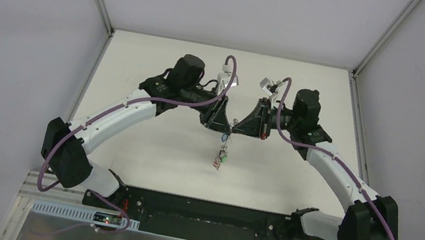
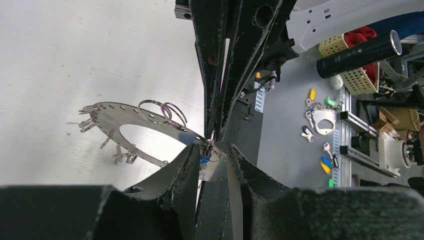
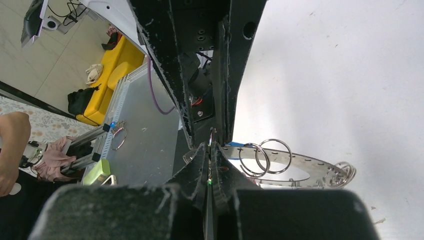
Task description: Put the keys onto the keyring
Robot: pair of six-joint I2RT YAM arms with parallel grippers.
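Nearest the bases, the left arm (image 1: 128,110) and the right arm (image 1: 331,165) are bowing outward and then reaching in toward each other over the middle of the white table (image 1: 146,155). Just on the near side of their meeting point, the keys (image 1: 222,155) are showing as a short string of blue, green and red tags. The keyring (image 2: 102,116) is stretching away from the fingertips as a flat grey disc with tiny keys dangling off its far rim; it is not touching the table. Two split rings (image 2: 162,112) are standing up on its band close to the tips. The left gripper (image 2: 214,149) is showing a narrow gap between its fingers, with the disc's rim and a blue tag (image 2: 204,159) sitting in that gap; whether the pads are pressing anything cannot be told. Tip to tip against it, the right gripper (image 3: 210,147) is pressing its fingers together, pinching the keyring at a small loop on its rim.
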